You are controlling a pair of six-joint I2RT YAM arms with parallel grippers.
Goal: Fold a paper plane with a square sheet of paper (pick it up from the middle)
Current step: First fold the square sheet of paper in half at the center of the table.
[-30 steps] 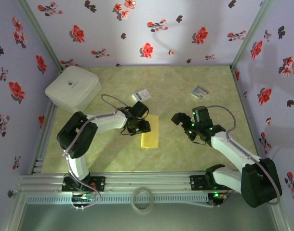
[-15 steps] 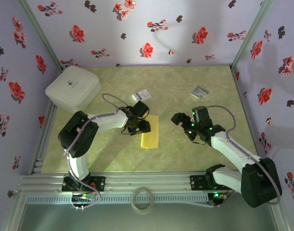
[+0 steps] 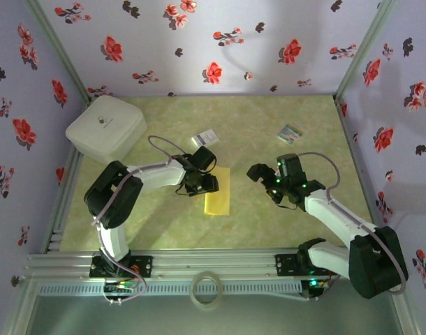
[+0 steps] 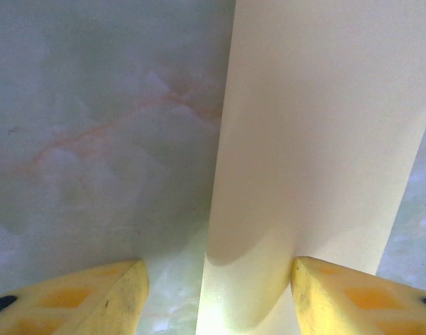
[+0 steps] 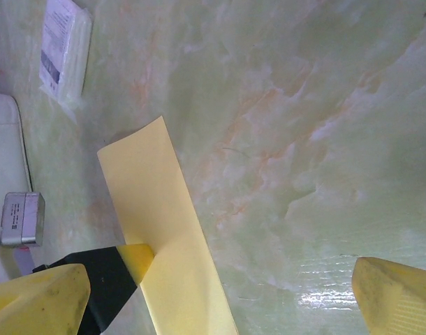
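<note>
Flattening the folded paper (image 3: 218, 192) at the middle of the bench (image 3: 269, 125).
It lies as a narrow strip. The left fingers (image 4: 108, 300), half spread, straddle its left edge, perhaps touching: press flat and run along that edge. The right fingers (image 5: 401, 293) hang wide apart to the right.

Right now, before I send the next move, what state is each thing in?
square sheet of paper: folded into a narrow strip, lying on the table.
left gripper: open, fingers straddling the strip's edge.
right gripper: open wide, apart from the paper.
white box: lid shut.
white card with blue print: lying flat.
striped card: lying flat.
</note>
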